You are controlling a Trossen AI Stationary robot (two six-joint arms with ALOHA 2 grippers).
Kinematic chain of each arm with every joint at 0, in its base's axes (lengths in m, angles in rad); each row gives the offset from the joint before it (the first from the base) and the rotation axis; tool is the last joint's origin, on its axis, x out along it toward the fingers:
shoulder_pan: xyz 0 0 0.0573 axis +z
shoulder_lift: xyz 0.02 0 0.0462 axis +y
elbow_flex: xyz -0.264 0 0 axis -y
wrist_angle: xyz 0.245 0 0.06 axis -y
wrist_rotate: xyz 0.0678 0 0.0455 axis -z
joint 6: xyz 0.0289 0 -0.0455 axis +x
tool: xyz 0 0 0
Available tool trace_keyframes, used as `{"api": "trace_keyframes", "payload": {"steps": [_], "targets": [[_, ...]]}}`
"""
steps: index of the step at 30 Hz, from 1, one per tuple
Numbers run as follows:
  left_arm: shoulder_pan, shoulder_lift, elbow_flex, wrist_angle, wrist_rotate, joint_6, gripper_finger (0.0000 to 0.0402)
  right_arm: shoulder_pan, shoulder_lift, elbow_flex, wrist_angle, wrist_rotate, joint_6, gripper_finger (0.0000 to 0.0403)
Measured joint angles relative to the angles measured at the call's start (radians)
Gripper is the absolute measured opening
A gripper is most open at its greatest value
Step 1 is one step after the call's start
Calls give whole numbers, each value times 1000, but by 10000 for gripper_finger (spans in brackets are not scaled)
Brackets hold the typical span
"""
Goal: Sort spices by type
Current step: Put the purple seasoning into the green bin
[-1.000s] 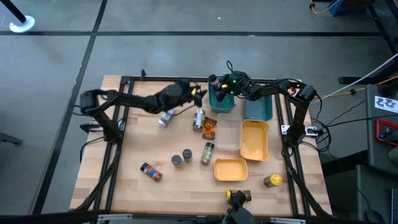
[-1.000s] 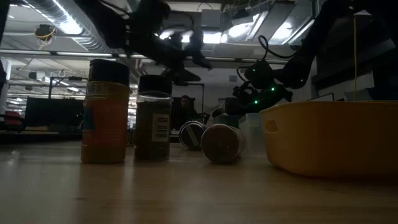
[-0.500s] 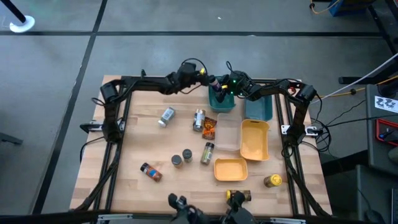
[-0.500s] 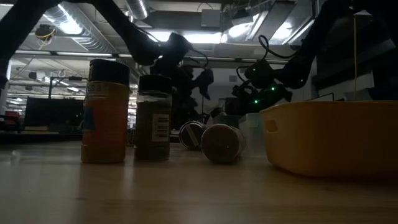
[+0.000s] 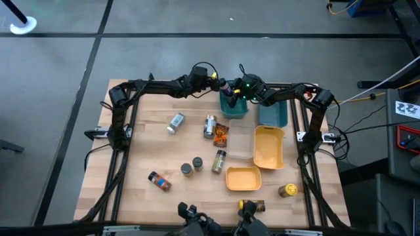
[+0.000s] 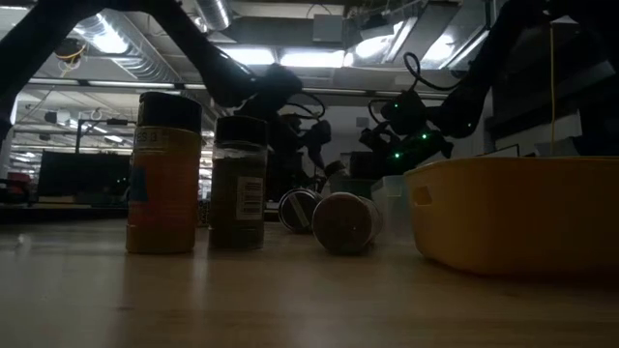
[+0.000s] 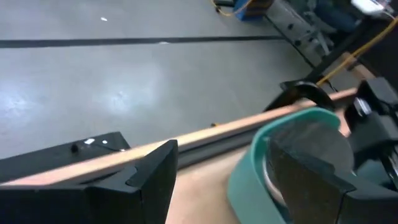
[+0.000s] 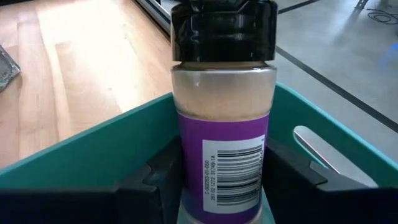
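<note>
Barcode on purple-labelled spice jar [image 8: 222,112]

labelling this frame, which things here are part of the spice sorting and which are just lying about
Part of the job:
- purple-label jar held between the right fingers over the teal bin
- loose jars and orange packet on the table
- yellow bins

Lying about:
- cables on the floor
</note>
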Motion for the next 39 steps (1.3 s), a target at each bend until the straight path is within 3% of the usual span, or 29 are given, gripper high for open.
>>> {"api": "trace_keyframes", "payload": {"steps": [13, 21, 39], "targets": [[-11, -1, 0, -36, 4, -20, 239, 1, 0, 0, -4, -9, -29, 179], [3, -1, 0, -64, -47, -75, 239, 1, 0, 2, 5, -11, -29, 179], [-33, -1, 0, -36, -9, -51, 239, 0, 0, 1, 26, -20, -51, 179]]}}
